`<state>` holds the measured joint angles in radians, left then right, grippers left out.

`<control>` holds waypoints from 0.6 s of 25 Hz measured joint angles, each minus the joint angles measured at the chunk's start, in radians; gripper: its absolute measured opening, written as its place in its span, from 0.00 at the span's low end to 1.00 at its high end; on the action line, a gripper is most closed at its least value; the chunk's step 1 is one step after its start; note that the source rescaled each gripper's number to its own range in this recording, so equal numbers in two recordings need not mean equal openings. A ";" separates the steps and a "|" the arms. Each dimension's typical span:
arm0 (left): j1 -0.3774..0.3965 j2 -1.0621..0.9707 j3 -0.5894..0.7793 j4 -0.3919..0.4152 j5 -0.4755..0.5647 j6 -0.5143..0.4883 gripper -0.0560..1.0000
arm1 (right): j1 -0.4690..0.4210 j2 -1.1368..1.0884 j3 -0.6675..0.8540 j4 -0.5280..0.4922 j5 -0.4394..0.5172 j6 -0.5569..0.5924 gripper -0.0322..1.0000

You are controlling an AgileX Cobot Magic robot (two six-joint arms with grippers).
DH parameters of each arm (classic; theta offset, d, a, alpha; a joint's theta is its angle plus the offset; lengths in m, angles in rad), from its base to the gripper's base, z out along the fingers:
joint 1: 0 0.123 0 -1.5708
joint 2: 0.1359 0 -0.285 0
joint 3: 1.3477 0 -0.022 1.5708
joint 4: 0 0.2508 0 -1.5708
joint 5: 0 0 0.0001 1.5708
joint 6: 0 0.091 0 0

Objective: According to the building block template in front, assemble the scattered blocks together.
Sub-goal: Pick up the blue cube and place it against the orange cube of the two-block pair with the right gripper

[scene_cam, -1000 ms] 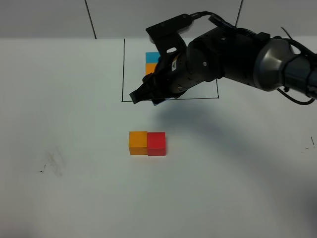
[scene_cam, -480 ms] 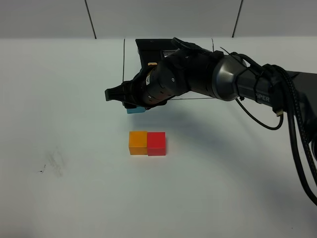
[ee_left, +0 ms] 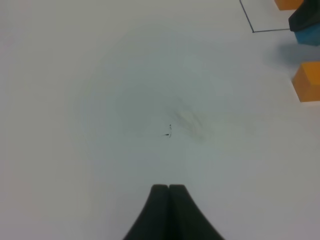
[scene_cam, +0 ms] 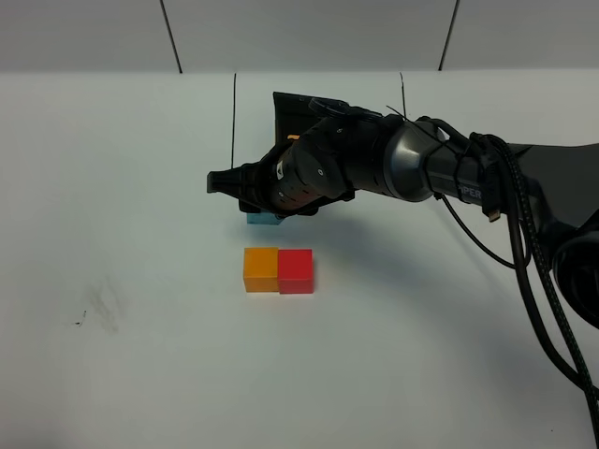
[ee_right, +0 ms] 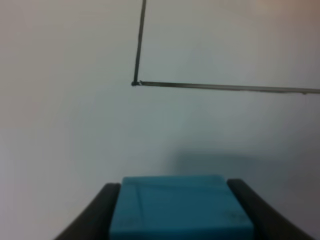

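Note:
My right gripper point(scene_cam: 260, 208) is shut on the light blue cube point(scene_cam: 265, 221) and holds it just behind the orange cube point(scene_cam: 261, 269); I cannot tell whether the two touch. The orange cube is joined on its right to the red cube point(scene_cam: 296, 271). In the right wrist view the blue cube point(ee_right: 180, 206) sits between the dark fingers point(ee_right: 100, 212). The template's black frame point(scene_cam: 233, 122) is mostly hidden by the arm. Its corner shows in the right wrist view point(ee_right: 135, 83). My left gripper point(ee_left: 169, 189) is shut and empty over bare table, out of the high view.
The table point(scene_cam: 112, 187) is white, with a faint smudge point(scene_cam: 98, 309) at the front left. The right arm and its cables point(scene_cam: 524, 243) stretch across the right side. In the left wrist view the orange cube point(ee_left: 307, 82) and blue cube point(ee_left: 309, 38) show at the edge.
My right gripper has come down and forward from over the template with the blue cube, ending just behind the orange cube. The orange and red cubes have not moved.

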<state>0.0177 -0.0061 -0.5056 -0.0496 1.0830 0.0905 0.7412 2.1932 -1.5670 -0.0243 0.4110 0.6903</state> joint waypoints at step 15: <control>0.000 0.000 0.000 0.000 0.000 0.000 0.05 | 0.000 0.000 0.000 0.004 0.100 0.006 0.45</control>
<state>0.0177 -0.0061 -0.5056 -0.0496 1.0830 0.0905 0.7412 2.1932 -1.5670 -0.0204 0.5110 0.6960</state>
